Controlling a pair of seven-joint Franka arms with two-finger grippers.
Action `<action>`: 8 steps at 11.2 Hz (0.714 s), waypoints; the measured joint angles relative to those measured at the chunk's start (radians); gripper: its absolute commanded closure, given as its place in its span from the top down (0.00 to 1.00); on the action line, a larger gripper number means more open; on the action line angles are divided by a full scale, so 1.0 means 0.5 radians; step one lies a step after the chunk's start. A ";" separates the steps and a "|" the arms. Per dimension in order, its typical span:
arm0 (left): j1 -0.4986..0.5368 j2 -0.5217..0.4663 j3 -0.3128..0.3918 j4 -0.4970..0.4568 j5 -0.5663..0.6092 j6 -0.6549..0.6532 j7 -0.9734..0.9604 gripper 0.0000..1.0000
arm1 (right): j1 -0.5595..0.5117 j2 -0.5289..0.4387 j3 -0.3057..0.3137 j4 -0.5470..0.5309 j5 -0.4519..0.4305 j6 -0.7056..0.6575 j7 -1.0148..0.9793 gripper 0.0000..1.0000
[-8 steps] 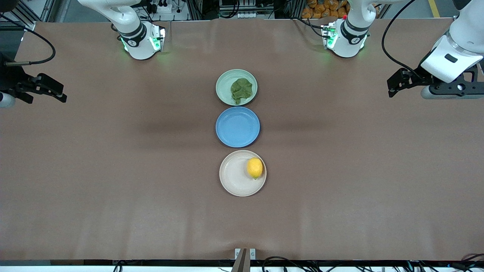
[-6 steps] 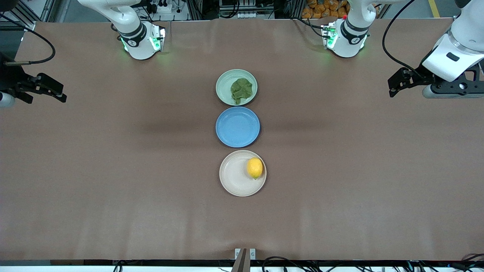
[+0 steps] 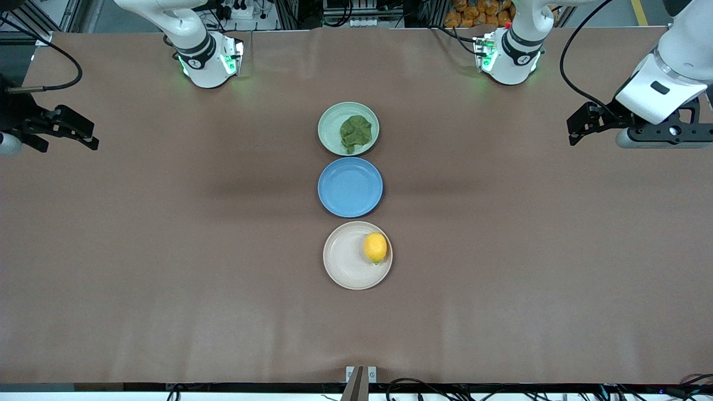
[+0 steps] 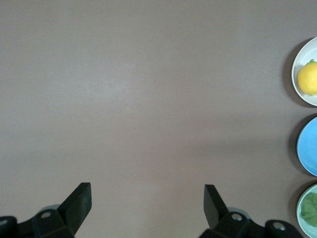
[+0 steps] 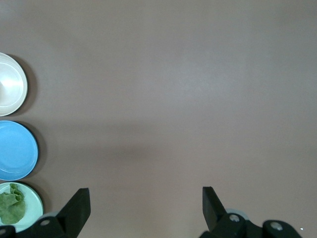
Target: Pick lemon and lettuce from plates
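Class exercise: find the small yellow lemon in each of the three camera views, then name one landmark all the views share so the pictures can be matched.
Front view: the small bright yellow oval lemon lies on the round beige-cream plate, the plate nearest the front camera.
Left wrist view: the lemon shows at the picture's edge, on the same plate.
Right wrist view: the lemon is not in it; only part of the beige-cream plate shows.
Shared landmark: the round blue plate.

I see the middle plate (image 3: 350, 186) as anchor: the lettuce (image 3: 355, 132) on its plate (image 3: 331, 125) lies farther from the front camera, the lemon (image 3: 375, 247) on its plate (image 3: 345, 262) nearer.
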 measured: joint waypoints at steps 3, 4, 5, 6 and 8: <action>0.004 0.035 0.005 0.041 0.000 0.000 0.000 1.00 | 0.022 0.000 0.000 0.004 0.000 -0.014 0.000 1.00; 0.011 0.044 0.009 0.044 0.000 0.000 0.000 1.00 | 0.025 0.002 0.000 0.003 0.000 -0.036 0.000 1.00; 0.014 0.054 0.011 0.044 0.000 0.000 0.000 1.00 | 0.030 0.005 0.000 0.002 0.001 -0.053 0.000 1.00; 0.014 0.073 0.011 0.045 0.000 -0.001 0.000 1.00 | 0.042 0.011 0.001 -0.001 0.001 -0.061 0.000 1.00; 0.001 0.149 0.002 0.046 -0.012 0.000 -0.067 1.00 | 0.086 0.023 0.003 -0.029 0.003 -0.065 0.013 1.00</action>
